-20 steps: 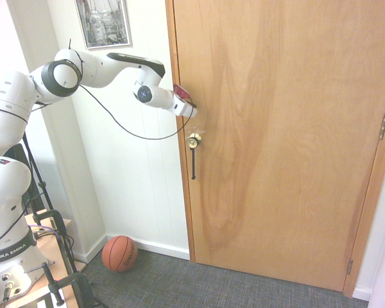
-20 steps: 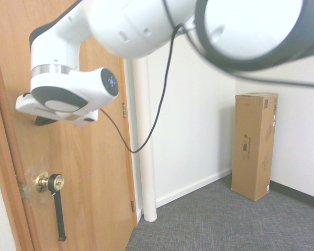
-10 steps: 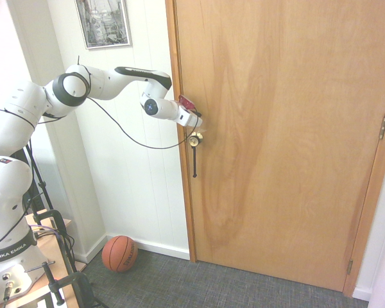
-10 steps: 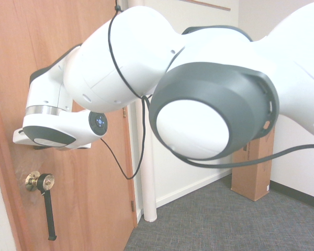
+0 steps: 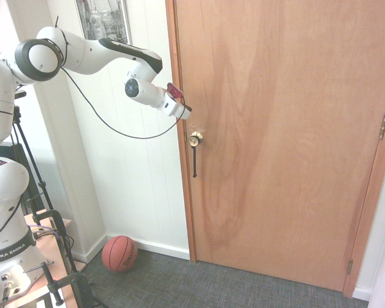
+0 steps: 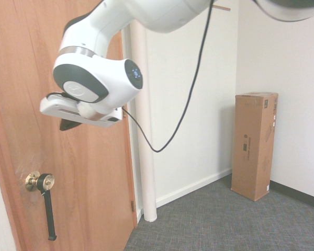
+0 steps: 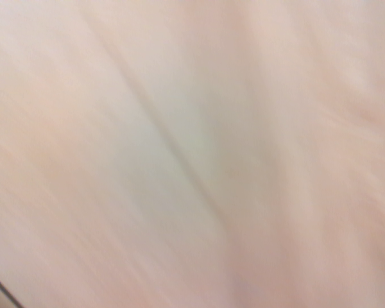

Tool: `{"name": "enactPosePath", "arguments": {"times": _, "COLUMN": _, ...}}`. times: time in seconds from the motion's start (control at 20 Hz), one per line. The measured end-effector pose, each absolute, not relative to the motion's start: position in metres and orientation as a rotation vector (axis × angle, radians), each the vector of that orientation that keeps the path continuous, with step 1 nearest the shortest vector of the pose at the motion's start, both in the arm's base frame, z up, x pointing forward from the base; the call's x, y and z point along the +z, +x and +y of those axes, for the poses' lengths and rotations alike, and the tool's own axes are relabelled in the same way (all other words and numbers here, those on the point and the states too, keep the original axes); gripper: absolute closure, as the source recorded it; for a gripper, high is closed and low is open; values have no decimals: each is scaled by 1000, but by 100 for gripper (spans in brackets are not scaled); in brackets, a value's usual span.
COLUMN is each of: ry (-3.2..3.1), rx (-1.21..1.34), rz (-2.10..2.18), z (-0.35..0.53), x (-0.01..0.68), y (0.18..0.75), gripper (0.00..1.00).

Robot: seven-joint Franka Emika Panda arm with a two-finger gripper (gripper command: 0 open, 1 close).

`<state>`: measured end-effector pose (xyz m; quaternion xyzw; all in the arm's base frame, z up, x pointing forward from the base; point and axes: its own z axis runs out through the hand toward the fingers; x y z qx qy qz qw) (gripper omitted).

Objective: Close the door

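Wrist view smeared to pale pink-beige streaks, nothing in it identifiable. Gripper (image 5: 187,114) fingers too small to make out in the first exterior view, hidden behind the white hand in the second. Door (image 5: 289,141) cut off along the top and right picture edges. Framed picture (image 5: 102,21) cropped at the top, its content too small to read. Print on cardboard box (image 6: 255,145) illegible.

You see the hand (image 5: 187,113) just above the knob (image 5: 194,139) at the door (image 5: 282,141)'s edge; the ball (image 5: 120,253) sits on the floor below, left.
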<state>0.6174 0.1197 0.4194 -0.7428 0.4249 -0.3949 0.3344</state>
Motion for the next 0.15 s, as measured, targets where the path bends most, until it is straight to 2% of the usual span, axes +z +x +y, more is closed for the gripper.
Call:
{"name": "enactPosePath", "arguments": {"times": 0.05, "ry": -1962, "rx": -1015, "rz": 1126, "z": 115, "x": 417, "y": 604, "gripper": 100}}
{"name": "enactPosePath", "arguments": {"times": 0.1, "ry": -1984, "rx": -988, "rz": 1143, "z": 108, "x": 411, "y": 591, "gripper": 0}}
{"name": "enactPosePath", "arguments": {"times": 0.15, "ry": -2027, "rx": -956, "rz": 1181, "z": 108, "x": 404, "y": 571, "gripper": 0}}
